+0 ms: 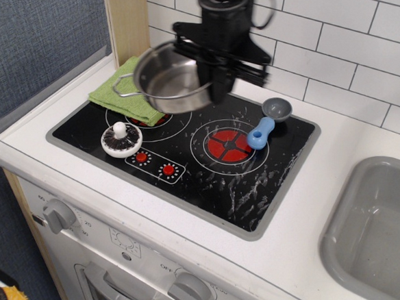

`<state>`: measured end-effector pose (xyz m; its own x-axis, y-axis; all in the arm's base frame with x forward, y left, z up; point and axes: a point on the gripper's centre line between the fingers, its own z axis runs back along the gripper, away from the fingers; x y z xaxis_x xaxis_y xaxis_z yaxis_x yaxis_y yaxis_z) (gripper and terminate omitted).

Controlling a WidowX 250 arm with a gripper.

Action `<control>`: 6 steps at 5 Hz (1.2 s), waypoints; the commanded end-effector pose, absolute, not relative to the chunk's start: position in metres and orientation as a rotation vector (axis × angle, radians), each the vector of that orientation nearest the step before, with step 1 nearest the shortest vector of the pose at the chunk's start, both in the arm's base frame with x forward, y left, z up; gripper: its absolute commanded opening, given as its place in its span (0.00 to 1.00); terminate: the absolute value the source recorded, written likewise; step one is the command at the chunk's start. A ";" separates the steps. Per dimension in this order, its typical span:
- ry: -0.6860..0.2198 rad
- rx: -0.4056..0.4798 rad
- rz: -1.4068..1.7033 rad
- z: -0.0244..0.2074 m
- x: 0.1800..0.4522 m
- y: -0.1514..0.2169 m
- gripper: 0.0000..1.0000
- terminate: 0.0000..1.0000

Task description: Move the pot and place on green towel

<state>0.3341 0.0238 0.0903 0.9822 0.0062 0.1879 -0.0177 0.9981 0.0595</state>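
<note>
Up near the back of the stove, claw [215,79] clamped onto the right rim of the pot [169,79], black fingers straddling the wall. Holding the pot off the surface, tilted so the shiny inside faces the camera, one wire loop handle [124,85] sticking out to the left. Hanging right over the near right edge of the green towel [111,92], covering a good part of it; can't tell if the bottom is touching the cloth or just above it.

Green towel lying folded at the back left corner of the black cooktop [205,171], partly on the glass and partly on the white counter [295,260], right next to the wooden post [127,18].

Moving out: small scoop [267,122] with grey bowl and blue handle lying on the cooktop to the right of the claw, just beside the red burner ring [229,145]. White round knob-shaped thing [121,139] sitting on the front left of the glass, near two little red buttons [154,163].

Grey sink [376,231] set into the counter on the far right, well apart from everything. White tile wall [358,44] behind.

As for writing: oven dials [59,214] on the front panel have tiny numbers around them, something like 350 near the middle dial, rest too small to read. No brand visible anywhere.
</note>
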 end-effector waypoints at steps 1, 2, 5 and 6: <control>-0.183 0.127 0.106 0.083 0.371 0.077 0.00 0.00; -0.168 0.156 0.128 0.079 0.377 0.094 0.00 0.00; -0.071 0.197 0.218 0.059 0.362 0.127 0.00 0.00; -0.049 0.197 0.225 0.052 0.358 0.127 0.00 0.00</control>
